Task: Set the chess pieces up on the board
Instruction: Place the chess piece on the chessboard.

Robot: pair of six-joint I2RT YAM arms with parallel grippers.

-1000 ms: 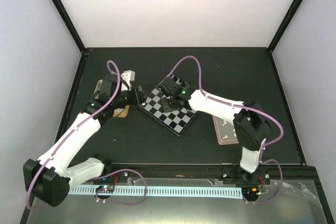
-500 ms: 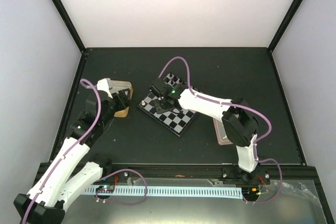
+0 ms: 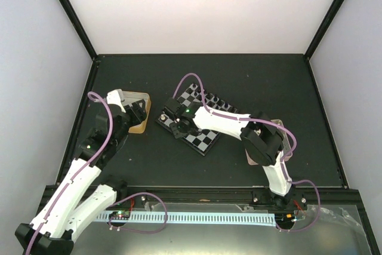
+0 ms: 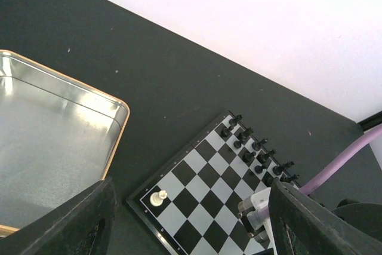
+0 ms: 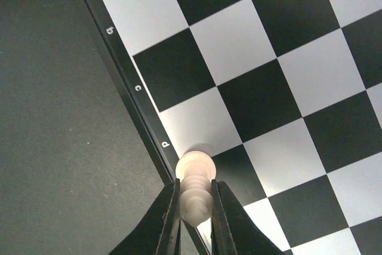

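- Right gripper [image 5: 194, 219]: clenched on a cream-white piece [image 5: 195, 174] at the edge of the board [image 5: 262, 100], beside letter d.
- Left gripper [image 4: 190, 213]: jaws spread, empty, beside the tin [image 4: 54, 135].

metal tin [image 4: 48, 141]: yellow rim, shiny inside, left | pink tray [image 3: 249, 157]: right, largely hidden | table [image 3: 250, 82]: black

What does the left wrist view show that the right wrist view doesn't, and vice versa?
Left wrist only: the metal tin, two rows of black pieces, a lone white piece on a corner square. Right wrist only: a cream piece pinched between the right fingers, rim letters a to d. Both: the board.
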